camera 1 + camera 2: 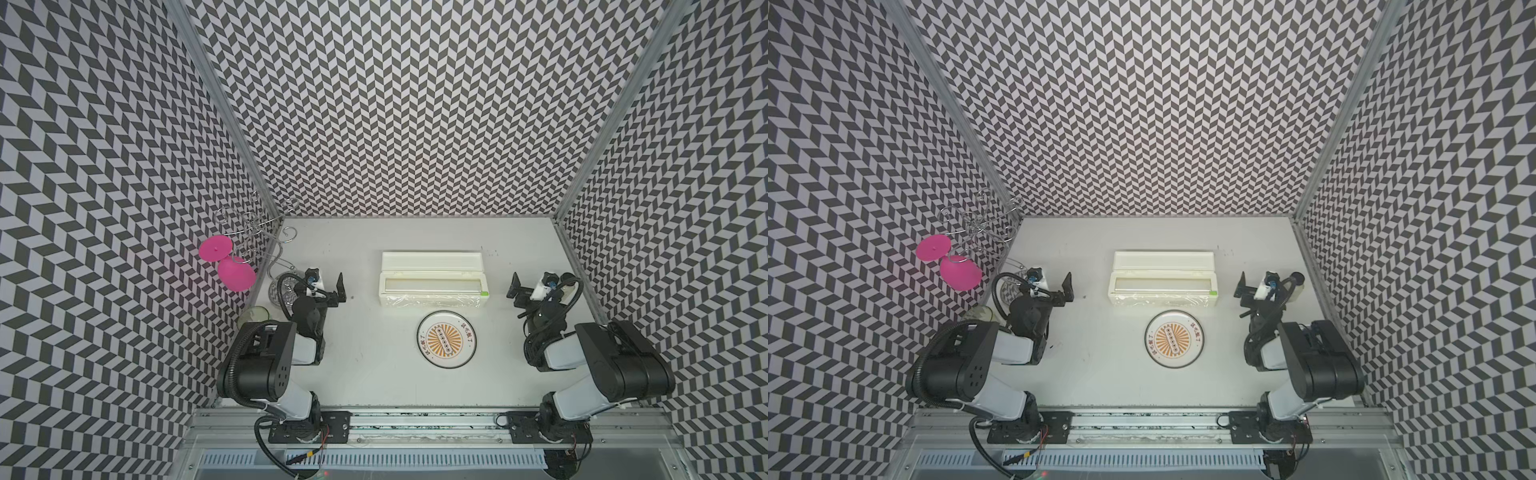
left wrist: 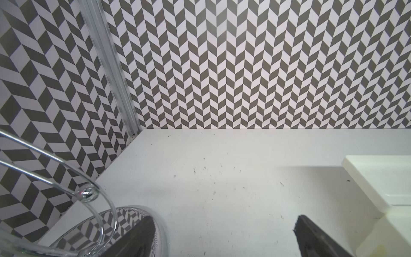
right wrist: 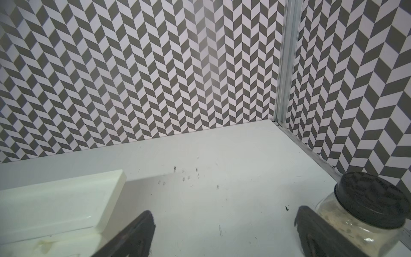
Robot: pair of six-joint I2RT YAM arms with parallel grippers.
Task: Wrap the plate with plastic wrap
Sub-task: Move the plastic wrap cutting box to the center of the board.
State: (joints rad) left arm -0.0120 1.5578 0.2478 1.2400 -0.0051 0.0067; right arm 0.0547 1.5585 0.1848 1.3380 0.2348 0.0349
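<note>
The plate [image 1: 446, 339] [image 1: 1174, 338], white with an orange sunburst centre, lies flat on the table midway between the arms. Just behind it stands the cream dispenser box [image 1: 432, 278] [image 1: 1163, 278] with its lid folded back. A strip of glossy plastic wrap [image 1: 432, 300] [image 1: 1163, 300] lies along the box's front edge. My left gripper [image 1: 318, 286] [image 2: 224, 224] hovers open to the left of the box, nothing between its fingers. To the right of the box my right gripper [image 1: 542, 286] [image 3: 224, 215] is open and empty too.
A wire stand holding pink glasses [image 1: 226, 266] rises at the left wall. Its shiny round base [image 1: 282, 289] [image 2: 111, 222] sits under the left gripper's outer finger. A black-lidded jar [image 3: 367, 200] [image 1: 567, 277] stands by the right gripper's outer finger. Chevron walls close three sides.
</note>
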